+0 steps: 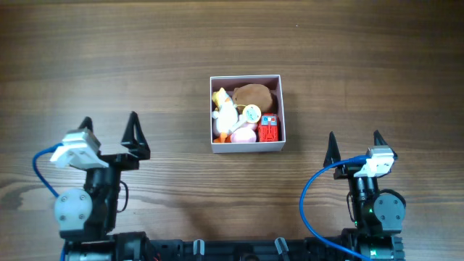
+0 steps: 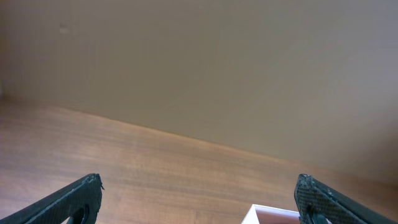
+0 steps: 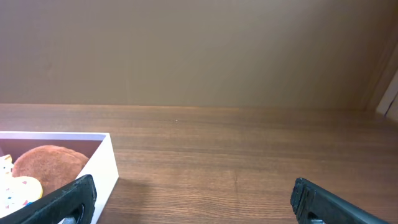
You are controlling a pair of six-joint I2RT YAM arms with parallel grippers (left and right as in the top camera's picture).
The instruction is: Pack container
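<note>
- The container (image 1: 246, 148) sat mid-worktop (image 1: 145, 58), open side up, holding a brown plush (image 1: 254, 94), a red toy (image 1: 268, 129) and others.
- Being square, it had no long axis; its walls ran parallel to the worktop's edges.
- The left gripper (image 1: 110, 119) and right gripper (image 1: 354, 136) stood wide and empty, well apart from it.
- Risk: a gripper reaching in could snag a thin wall and shove the container.

The left gripper (image 1: 110, 122) and right gripper (image 1: 354, 138) both hover with jaws spread wide, gripping nothing.
</note>
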